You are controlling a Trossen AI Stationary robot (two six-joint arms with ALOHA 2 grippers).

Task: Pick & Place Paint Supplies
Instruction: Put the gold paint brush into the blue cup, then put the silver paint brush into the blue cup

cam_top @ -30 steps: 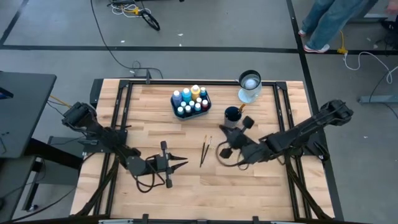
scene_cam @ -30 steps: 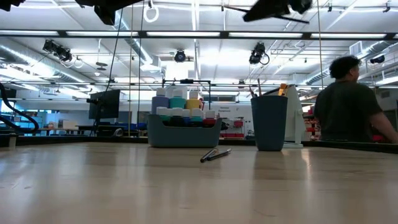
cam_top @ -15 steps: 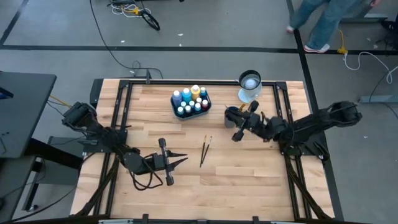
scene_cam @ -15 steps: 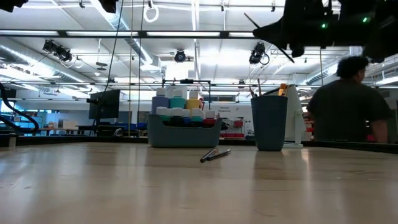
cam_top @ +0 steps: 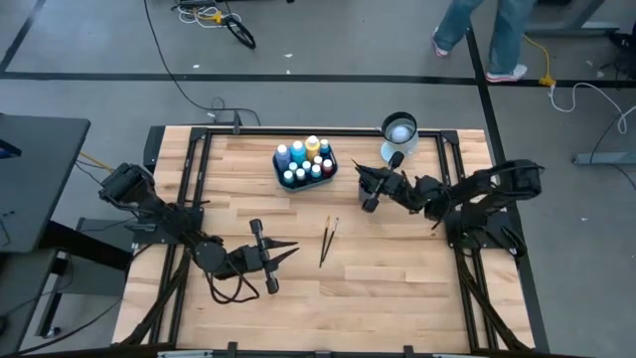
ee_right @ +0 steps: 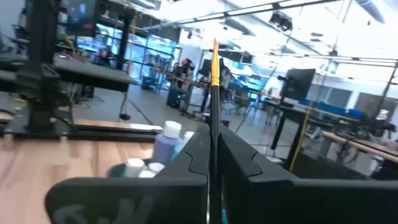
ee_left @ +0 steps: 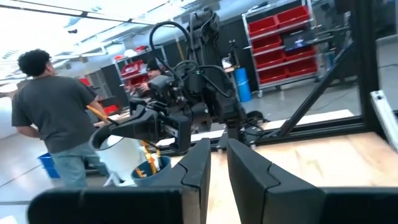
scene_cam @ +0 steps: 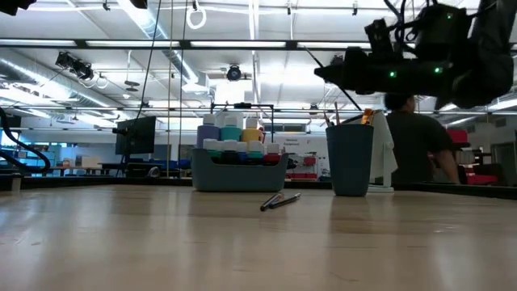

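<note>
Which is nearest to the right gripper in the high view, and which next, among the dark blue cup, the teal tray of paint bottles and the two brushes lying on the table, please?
From the right gripper, which holds a brush:
1. Dark blue cup, almost directly under the gripper.
2. Teal tray of paint bottles, toward the left arm's side, at the table's far edge.
3. Two loose brushes, lying mid-table, nearer the front.

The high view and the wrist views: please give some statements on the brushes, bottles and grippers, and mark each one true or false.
1. The right gripper is shut on a brush. True.
2. Two brushes lie on the table. True.
3. The paint bottles stand loose on the table. False: they stand in the teal tray.
4. The left gripper holds a bottle. False: it holds nothing.
</note>
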